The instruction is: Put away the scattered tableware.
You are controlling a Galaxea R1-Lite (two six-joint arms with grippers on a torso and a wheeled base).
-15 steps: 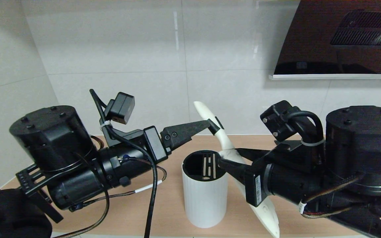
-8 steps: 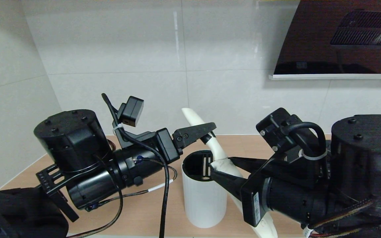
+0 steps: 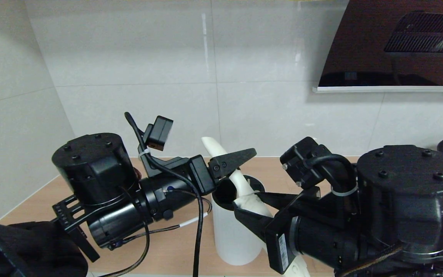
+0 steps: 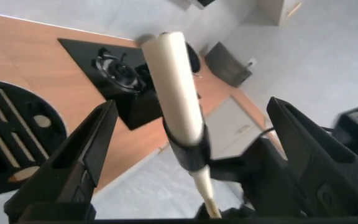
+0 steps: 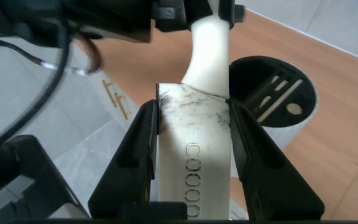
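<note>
The job here looks like getting the white spatula (image 3: pixel 240 181) into the white holder (image 3: pixel 231 234) that stands on the tabletop (image 3: pixel 39 198), and the spatula seems to be in the middle of passing from one hand to the other. To do that well, I'd have the left hand close squarely on the handle, near the dark band, before the right hand lets go at all. Then stand the spatula up more steeply, bring its lower end over the holder's dark mouth and lower it in without knocking the rim, because the holder looks light enough to tip. On the left, the left hand (image 4: pixel 192 102) is opened wide, with one finger on each side of the handle and a clear gap between them and it, so it holds nothing for now. In the middle the spatula is up off the tabletop and tilted. Its handle tip points up toward the wall and crosses above the holder's opening, while its broad end slopes down just to the right of the holder. On the right, the right hand (image 5: pixel 193 106) is clamped tight on that broad, scuffed part, its two fingers pressed against the edges, and it carries the whole weight.
</note>
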